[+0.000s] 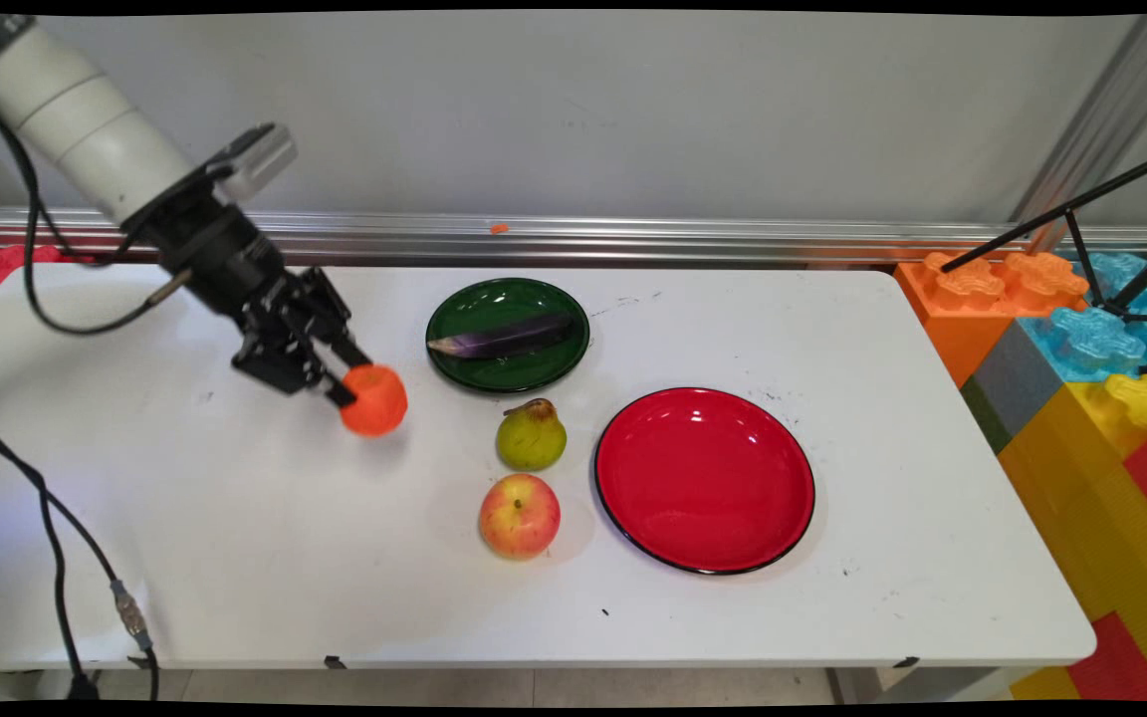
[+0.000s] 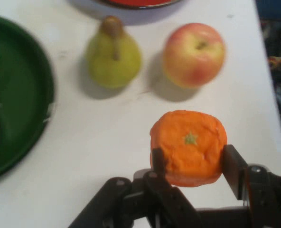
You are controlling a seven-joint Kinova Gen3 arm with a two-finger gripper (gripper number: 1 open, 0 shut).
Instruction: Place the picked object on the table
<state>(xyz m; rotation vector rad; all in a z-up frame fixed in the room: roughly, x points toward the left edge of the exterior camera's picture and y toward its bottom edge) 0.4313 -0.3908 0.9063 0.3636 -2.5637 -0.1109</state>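
Note:
My gripper (image 1: 349, 383) (image 2: 193, 164) is shut on an orange fruit (image 1: 374, 399) (image 2: 189, 145) and holds it well above the white table, left of the green plate (image 1: 454, 368) (image 2: 22, 90). A purple eggplant (image 1: 504, 339) lies on that plate. A green pear (image 1: 531, 435) (image 2: 113, 54) and a red-yellow apple (image 1: 520, 515) (image 2: 193, 54) sit on the table to the right of the held orange. The red plate (image 1: 705, 480) (image 2: 140, 3) lies beyond them, with nothing on it.
Large coloured toy blocks (image 1: 1081, 398) stand off the table's right end under a black tripod (image 1: 1101, 239). A metal rail (image 1: 633, 239) runs along the back edge. Black cables (image 1: 56, 538) hang at the left.

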